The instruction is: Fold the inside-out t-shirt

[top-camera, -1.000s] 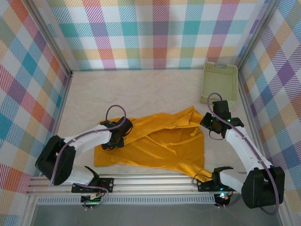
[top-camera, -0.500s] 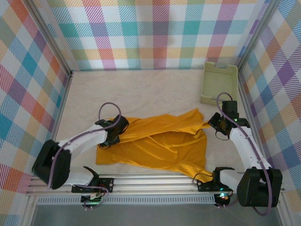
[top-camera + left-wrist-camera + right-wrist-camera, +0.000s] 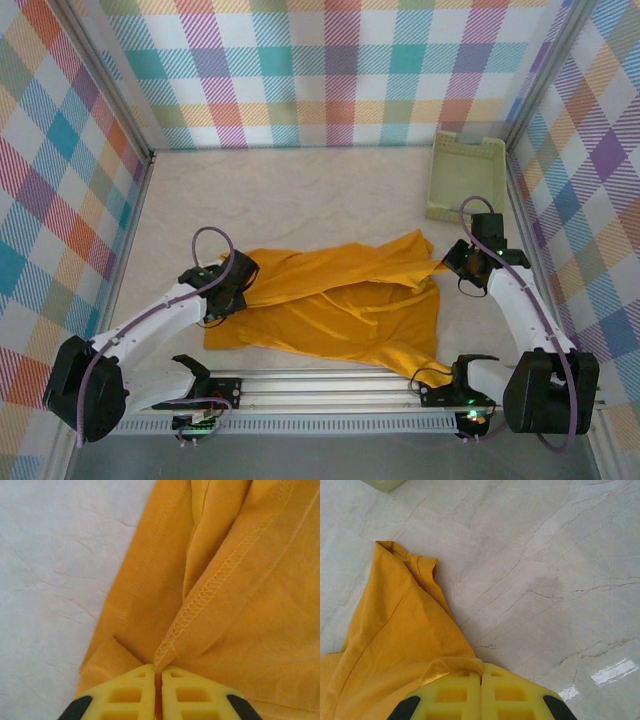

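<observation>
I see the t-shirt (image 3: pixel 330 305) lying rumpled on the desk (image 3: pixel 300 190), toward the near side, stretched out between my two arms. It is mustard yellow, and long folds run across it from left to right. One corner hangs down toward the near rail on the right.

My left hand (image 3: pixel 158 672) is at the shirt's left end. In the left wrist view its two yellow fingers are pressed together, and a raised seam (image 3: pixel 210 587) with visible overlock stitching runs straight into the slit between them, so that hand is pinching the cloth at the seam. To the left of the shirt's edge there is bare pale desk.

My right hand (image 3: pixel 481 675) is at the shirt's far right corner. Its fingers are also pressed together, with a rolled edge of the yellow cloth caught at the tips. From there the fabric falls away to the left and rises to a peaked fold. The desk to the right of it is bare, with thin vein lines across the surface.

A pale green basket (image 3: pixel 465 180) sits in the far right corner of the desk, well apart from the shirt.
</observation>
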{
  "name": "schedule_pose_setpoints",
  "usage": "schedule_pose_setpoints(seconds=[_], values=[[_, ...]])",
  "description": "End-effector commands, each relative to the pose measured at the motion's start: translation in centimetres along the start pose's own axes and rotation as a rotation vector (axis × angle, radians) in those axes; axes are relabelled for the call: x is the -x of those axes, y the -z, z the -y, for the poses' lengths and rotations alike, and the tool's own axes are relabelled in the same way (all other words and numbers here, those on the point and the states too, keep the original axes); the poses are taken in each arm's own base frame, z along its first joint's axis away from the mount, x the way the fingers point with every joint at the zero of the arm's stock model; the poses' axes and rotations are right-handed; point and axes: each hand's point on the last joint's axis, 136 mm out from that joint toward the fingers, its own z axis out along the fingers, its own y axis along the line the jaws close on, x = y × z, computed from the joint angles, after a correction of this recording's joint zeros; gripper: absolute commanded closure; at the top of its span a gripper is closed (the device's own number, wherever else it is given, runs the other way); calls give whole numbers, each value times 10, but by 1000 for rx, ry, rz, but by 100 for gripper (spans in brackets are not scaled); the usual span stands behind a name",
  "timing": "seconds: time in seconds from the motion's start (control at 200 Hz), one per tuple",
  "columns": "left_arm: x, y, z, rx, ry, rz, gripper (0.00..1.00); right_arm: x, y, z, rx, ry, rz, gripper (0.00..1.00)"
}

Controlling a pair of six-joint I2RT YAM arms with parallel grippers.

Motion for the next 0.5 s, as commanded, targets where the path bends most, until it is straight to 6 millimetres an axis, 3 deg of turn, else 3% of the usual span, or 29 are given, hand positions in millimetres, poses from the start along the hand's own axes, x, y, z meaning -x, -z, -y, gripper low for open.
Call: schedule_pose_setpoints(seconds=[0.0,0.105,0.2,0.295,0.415,0.495], values=[[-6,-6,16,-71,-24,-45,94,9,6,-3,2,-5,18,100],[-1,-2,23,-114,-25,-26,99,10,6,-1,-8,-3,18,100],[19,12,30,-211,28,12,100,14,10,1,-24,-9,25,100],[62,44,38,-384,123,124,100,23,18,-1,-19,-16,46,100],[129,102,40,-617,222,358,100,36,30,-10,3,-19,74,100],[168,122,46,-742,255,463,100,40,34,-20,44,-21,71,100]])
